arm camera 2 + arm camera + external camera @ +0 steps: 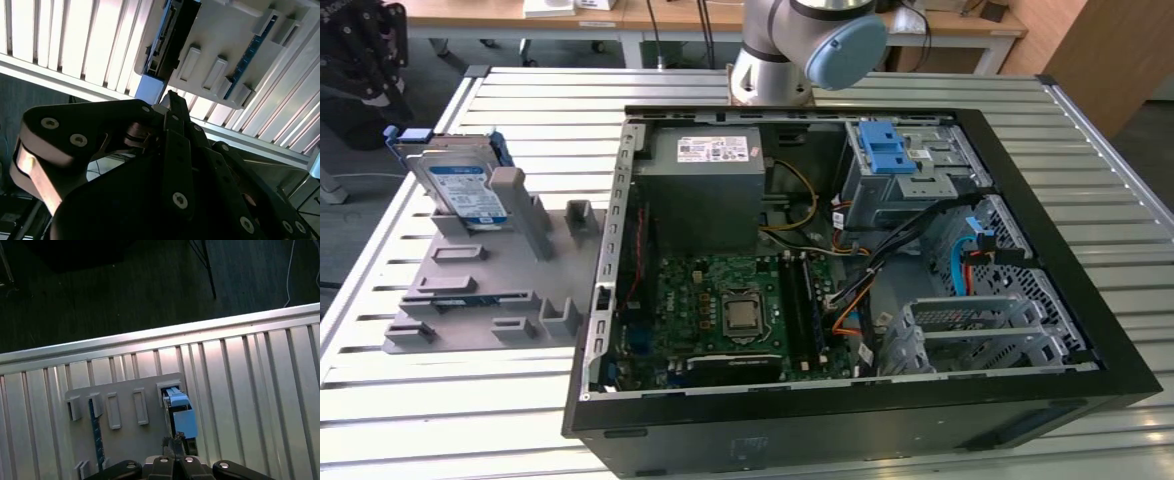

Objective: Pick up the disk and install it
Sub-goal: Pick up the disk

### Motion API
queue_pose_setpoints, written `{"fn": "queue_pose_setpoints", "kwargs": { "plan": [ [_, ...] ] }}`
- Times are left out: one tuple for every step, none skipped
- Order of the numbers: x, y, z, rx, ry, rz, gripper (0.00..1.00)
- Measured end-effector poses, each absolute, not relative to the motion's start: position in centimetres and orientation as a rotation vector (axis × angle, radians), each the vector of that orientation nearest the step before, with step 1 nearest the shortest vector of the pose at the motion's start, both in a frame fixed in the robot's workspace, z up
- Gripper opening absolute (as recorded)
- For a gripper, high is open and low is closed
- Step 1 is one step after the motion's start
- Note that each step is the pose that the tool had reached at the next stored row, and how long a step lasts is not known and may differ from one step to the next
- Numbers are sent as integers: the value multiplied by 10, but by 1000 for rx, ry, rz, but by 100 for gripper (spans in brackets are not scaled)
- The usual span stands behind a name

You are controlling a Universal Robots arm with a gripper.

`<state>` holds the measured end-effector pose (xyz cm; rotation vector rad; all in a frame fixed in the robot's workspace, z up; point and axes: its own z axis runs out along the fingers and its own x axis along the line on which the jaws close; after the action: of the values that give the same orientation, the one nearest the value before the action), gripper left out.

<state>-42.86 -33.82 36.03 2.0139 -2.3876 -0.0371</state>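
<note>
Disk [180,412] stands edge-up in grey rack [150,440], dead ahead of my tool [174,444]; tool pinched shut, empty.

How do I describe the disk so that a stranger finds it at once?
On the slatted metal table, at the exterior view's left of the open computer case, lies a grey holder. The disk stands on edge at its far end. It is a silver slab with a white-and-blue label in a blue frame, unlike the blue-latched drive cage inside the case.
</note>
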Motion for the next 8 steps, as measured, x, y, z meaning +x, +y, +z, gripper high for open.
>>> {"fn": "queue_pose_setpoints", "kwargs": {
  "plan": [
    [-429, -338, 360, 2025, -2378, -37, 11],
    [-429, -338, 360, 2034, -2370, -37, 11],
    [-429, -338, 360, 2044, -2362, -37, 11],
    [-429, -338, 360, 2055, -2352, -37, 11],
    [-429, -338, 360, 2066, -2342, -36, 11],
    [-429, -338, 360, 2077, -2332, -36, 11],
    [-429, -338, 360, 2089, -2321, -36, 11],
    [-429, -338, 360, 2104, -2307, -36, 11]
  ]
}}
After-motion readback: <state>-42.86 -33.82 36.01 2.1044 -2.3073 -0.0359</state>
